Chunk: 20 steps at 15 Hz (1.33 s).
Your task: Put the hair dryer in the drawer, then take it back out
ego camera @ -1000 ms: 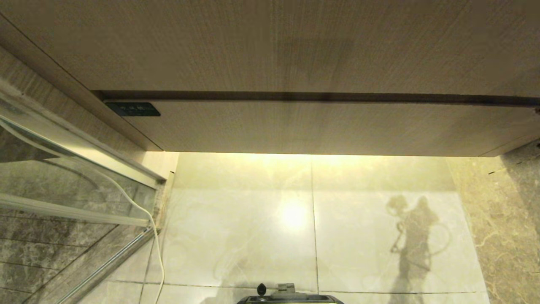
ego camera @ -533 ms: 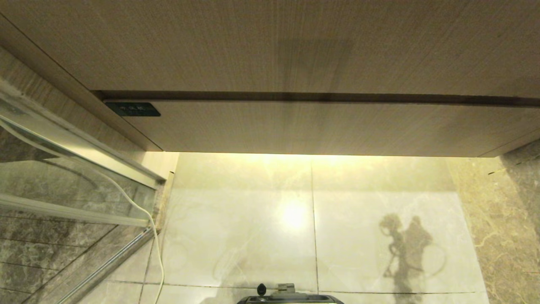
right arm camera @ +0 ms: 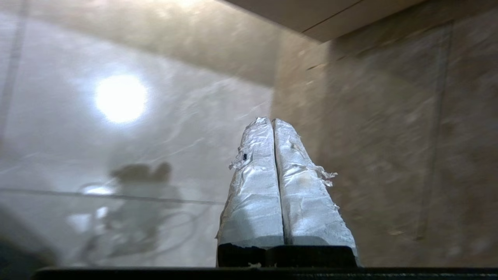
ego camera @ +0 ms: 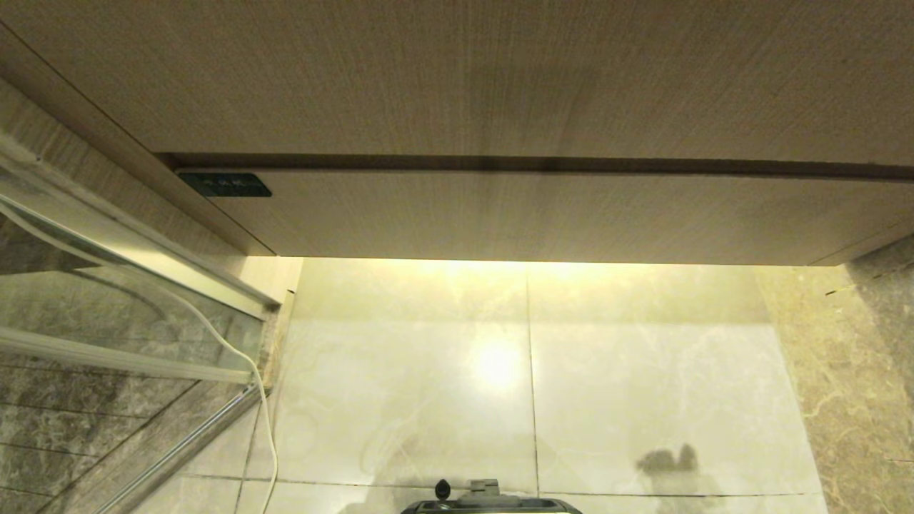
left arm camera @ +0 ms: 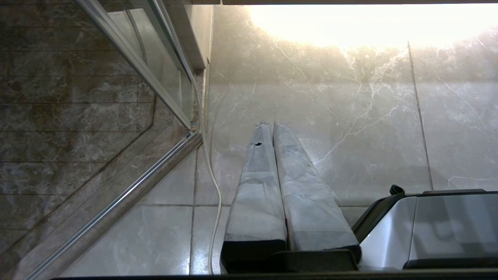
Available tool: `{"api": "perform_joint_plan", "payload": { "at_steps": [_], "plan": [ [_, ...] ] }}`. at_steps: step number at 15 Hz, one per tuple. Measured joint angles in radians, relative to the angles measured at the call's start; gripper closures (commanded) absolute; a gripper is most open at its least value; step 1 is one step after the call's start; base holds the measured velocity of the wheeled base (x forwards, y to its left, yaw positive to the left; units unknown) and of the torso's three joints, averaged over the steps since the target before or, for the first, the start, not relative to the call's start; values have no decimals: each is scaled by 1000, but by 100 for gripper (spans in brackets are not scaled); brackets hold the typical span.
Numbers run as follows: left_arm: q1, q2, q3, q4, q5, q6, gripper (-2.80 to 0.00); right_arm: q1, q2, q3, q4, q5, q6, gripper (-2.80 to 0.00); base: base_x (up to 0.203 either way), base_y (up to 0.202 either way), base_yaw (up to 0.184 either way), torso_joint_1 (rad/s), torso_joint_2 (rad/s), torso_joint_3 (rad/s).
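The hair dryer shows in no view. Two light-brown wood-grain fronts fill the top of the head view, an upper front (ego camera: 457, 78) and a lower front (ego camera: 543, 214), both shut with a dark gap between them. Which of them is the drawer I cannot tell. My right gripper (right arm camera: 272, 119) is shut and empty, hanging over the pale floor tiles beside a brown marble wall; its shadow (ego camera: 668, 460) lies on the floor. My left gripper (left arm camera: 268, 124) is shut and empty, parked low beside my base (left arm camera: 447, 229).
A glass shower door with a metal frame (ego camera: 107, 321) stands at the left. A white cable (ego camera: 250, 364) runs down along its corner onto the floor. Brown marble wall (ego camera: 857, 357) closes the right side. A small black label (ego camera: 225, 184) sits on the lower front.
The right arm's shadow on the floor has slid toward the bottom of the head view and shrunk. Both fronts stayed shut and the left arm kept still.
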Motion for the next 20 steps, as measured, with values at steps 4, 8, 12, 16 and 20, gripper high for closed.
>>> {"api": "perform_joint_plan", "payload": {
  "at_steps": [4,8,12,16,20],
  "plan": [
    [0,0,0,0,0,0,0,118,-308,134,21,35,162,0,0,0,0,0,0,0],
    [0,0,0,0,0,0,0,264,-590,249,117,122,369,0,0,0,0,0,0,0],
    [0,0,0,0,0,0,0,295,-653,258,160,139,430,0,0,0,0,0,0,0],
    [0,0,0,0,0,-1,0,297,-666,260,159,135,443,0,0,0,0,0,0,0],
    [0,0,0,0,0,-1,0,297,-667,260,160,136,437,0,0,0,0,0,0,0]
  ]
}}
